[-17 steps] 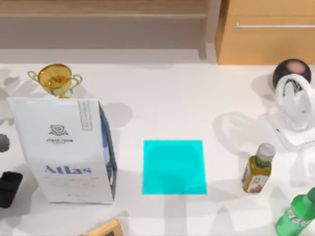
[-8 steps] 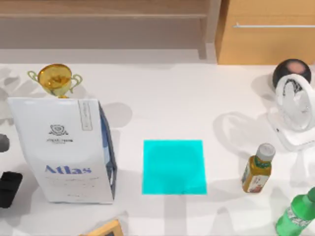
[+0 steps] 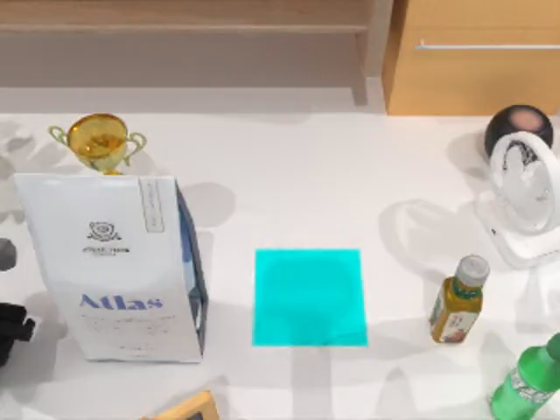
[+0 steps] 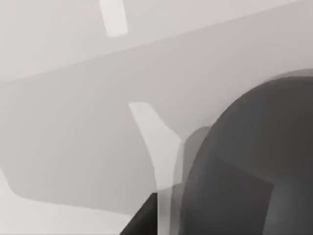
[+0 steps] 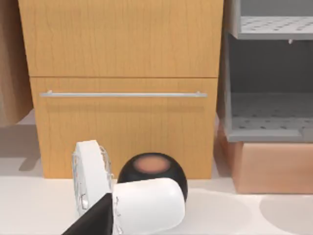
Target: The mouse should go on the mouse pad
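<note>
Cyan pad (image 3: 309, 297) lies bare mid-worktop. At the worktop's left edge the left tool (image 3: 10, 331) sits beside the Atlas bag (image 3: 114, 271); whether it is apart or together, I cannot tell. Swinging toward the pad could topple the bag.

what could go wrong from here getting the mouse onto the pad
1. The left gripper is at the table's left edge, and the tall Atlas bag stands between it and the pad. A low, straight carry could topple the bag.
2. The pad is thin, so a mouse dragged onto it might shove it toward the bottle.
3. The left wrist view has a dark rounded shape very close; whether it is the mouse is unclear.
</note>
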You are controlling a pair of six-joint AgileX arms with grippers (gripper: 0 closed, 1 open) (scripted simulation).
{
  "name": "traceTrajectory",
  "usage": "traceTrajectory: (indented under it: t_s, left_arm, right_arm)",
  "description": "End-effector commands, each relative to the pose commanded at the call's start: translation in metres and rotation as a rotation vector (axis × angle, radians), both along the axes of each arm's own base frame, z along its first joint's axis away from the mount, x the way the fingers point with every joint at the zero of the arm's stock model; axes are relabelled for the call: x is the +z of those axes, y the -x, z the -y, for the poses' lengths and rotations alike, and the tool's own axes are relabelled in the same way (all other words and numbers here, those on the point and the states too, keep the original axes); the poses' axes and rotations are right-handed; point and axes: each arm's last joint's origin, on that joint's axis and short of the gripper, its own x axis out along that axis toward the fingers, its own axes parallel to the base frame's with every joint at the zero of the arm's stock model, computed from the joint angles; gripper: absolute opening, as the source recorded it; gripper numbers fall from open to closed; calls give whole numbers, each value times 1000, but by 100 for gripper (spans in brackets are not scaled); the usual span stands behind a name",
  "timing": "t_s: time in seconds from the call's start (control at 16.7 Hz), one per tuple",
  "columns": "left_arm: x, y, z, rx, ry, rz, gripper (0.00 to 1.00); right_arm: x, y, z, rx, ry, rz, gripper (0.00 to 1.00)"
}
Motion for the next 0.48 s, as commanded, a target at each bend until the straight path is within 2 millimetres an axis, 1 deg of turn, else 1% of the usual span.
traceTrajectory:
  t_s: [0.12, 0.24, 0.48]
  left_arm:
    - [10, -3, -1, 1, -5, 13, 0]
    - [29, -8, -2, 4, -6, 28, 0]
    - [63, -3, -1, 3, 6, -40, 0]
  right_arm:
    - [0, 0, 0, 0, 0, 0, 100]
    - [0, 0, 0, 0, 0, 0, 100]
    - [0, 0, 0, 0, 0, 0, 100]
